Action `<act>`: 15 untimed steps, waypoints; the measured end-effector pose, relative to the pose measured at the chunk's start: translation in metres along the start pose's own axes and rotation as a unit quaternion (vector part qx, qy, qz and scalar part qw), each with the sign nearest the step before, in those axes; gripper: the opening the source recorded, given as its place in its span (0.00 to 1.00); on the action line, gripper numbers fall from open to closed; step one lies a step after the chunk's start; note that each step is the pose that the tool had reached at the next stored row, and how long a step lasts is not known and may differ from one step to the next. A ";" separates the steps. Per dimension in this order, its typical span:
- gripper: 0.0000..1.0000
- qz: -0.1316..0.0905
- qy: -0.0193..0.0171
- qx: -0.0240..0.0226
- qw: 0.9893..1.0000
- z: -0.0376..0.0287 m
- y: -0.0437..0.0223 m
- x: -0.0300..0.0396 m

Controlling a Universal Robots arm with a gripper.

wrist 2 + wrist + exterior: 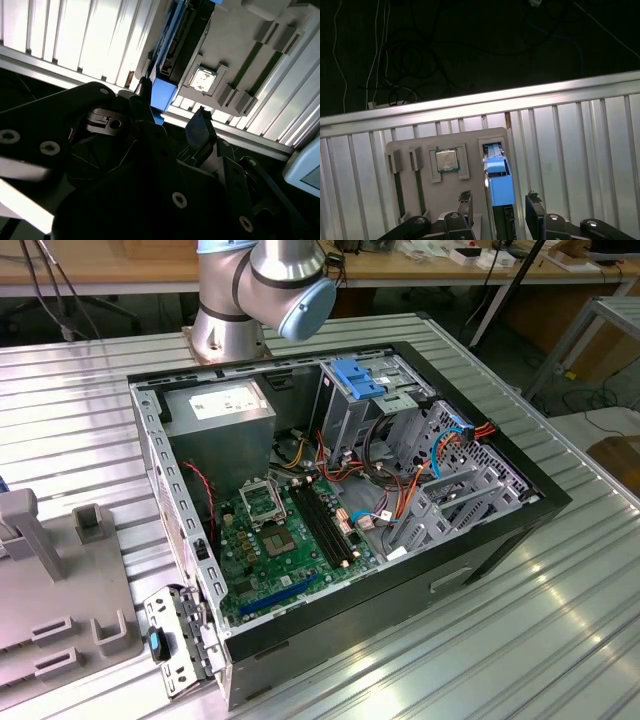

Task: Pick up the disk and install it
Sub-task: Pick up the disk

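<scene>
The disk [500,186] stands on edge in a slot at one edge of the grey tray [470,142], its bright blue frame facing up and its dark body running down into the slot. The gripper [499,197] hangs just over that edge of the tray with its jaws spread and clamped on nothing. The two dark fingers [535,209] straddle the disk, one on each side, and in the first wrist view a gap shows between each finger and the blue frame. The second wrist view gives the same from close in: the disk [164,92] rises from the tray [235,45], and the gripper [172,102] has one finger hard beside the blue frame and the other finger [199,127] a little off it. A square silver chip [446,160] sits in a recess of the tray near the disk, and several narrow slots lie on the far side of the chip from it. The tray rests on a ribbed metal table [580,150]. In the exterior view an open computer case [150,440] lies on the table to the exterior view's right of the tray [40,570], with a green board [265,555] flat inside it, and the arm's base [225,325] stands beyond the case from the tray.
</scene>
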State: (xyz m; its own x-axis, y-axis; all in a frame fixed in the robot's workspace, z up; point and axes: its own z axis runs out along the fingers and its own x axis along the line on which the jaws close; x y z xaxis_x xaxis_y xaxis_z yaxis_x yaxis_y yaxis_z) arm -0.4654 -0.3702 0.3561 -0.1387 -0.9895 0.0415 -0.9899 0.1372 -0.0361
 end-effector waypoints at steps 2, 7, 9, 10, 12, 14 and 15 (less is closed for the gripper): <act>0.54 -0.006 0.000 0.000 1.000 0.0025 0.0008 0.0000; 0.54 -0.020 -0.001 0.001 1.000 0.0132 0.0014 -0.0004; 0.54 -0.021 -0.001 0.002 1.000 0.0173 0.0016 -0.0006; 0.54 -0.023 -0.001 0.002 1.000 0.0210 0.0017 -0.0007; 0.54 -0.026 -0.001 0.002 1.000 0.0268 0.0019 -0.0010; 0.54 -0.030 -0.001 0.003 1.000 0.0290 0.0020 -0.0011; 0.54 -0.034 -0.001 0.003 0.999 0.0306 0.0021 -0.0011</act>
State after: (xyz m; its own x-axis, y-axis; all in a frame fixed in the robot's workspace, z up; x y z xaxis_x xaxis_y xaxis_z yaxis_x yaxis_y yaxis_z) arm -0.4664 -0.3701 0.3255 -0.0707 -0.9966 0.0413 -0.9969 0.0691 -0.0386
